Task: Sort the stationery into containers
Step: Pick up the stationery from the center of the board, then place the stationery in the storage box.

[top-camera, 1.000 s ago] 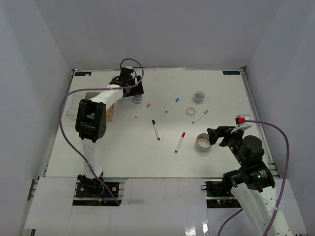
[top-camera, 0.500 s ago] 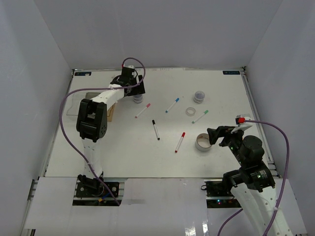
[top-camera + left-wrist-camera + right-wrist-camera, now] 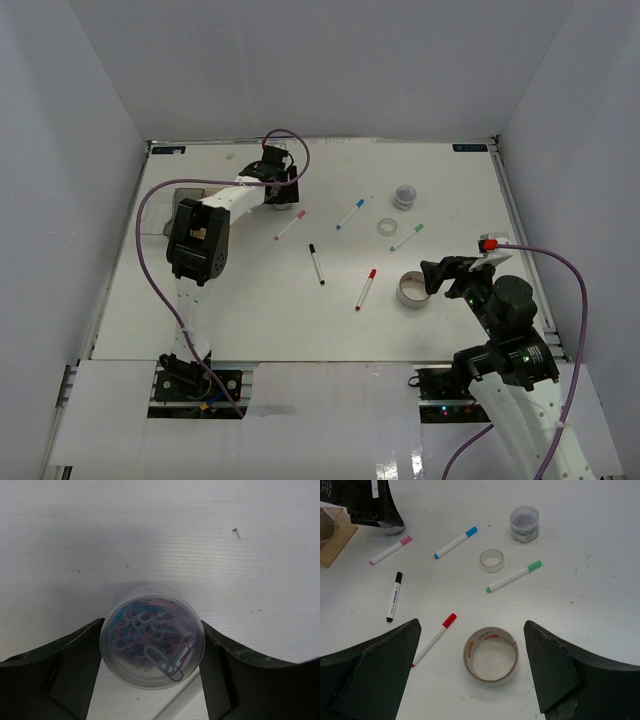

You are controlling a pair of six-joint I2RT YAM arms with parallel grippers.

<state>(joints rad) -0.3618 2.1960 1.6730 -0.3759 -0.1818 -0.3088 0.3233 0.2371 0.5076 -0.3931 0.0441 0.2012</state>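
- Where the counter (image 3: 250, 310) reaches its far-left side, the smoky grey bin (image 3: 183, 196) stands partly hidden by the left arm. The amber-orange bin (image 3: 331, 536) shows at the left edge of the right wrist view.
- Left pincer (image 3: 281, 198): still wide, closing on a clear jar (image 3: 152, 647) of coloured paper clips (image 3: 150, 640), one finger (image 3: 75, 665) against each side. Whether the jar rests on the counter cannot be told.
- Pink marker (image 3: 290, 224): lies on the counter just beside the left pincer, and its white barrel passes under the jar in the left wrist view.
- Black marker (image 3: 316, 263): lies near the counter's middle.
- Blue marker (image 3: 350, 214): lies farther back, apart from the others.
- Red marker (image 3: 366, 289): lies on a slant, just left of the large tape roll.
- Small tape roll (image 3: 388, 227): lies flat between the blue marker and the green marker (image 3: 407, 237).
- Second jar (image 3: 404, 196): stands upright behind the small tape roll.
- Large tape roll (image 3: 410, 288): lies flat, hole upward.
- Right pincer (image 3: 430, 278): spread wide and holding nothing, it hovers beside the large tape roll.
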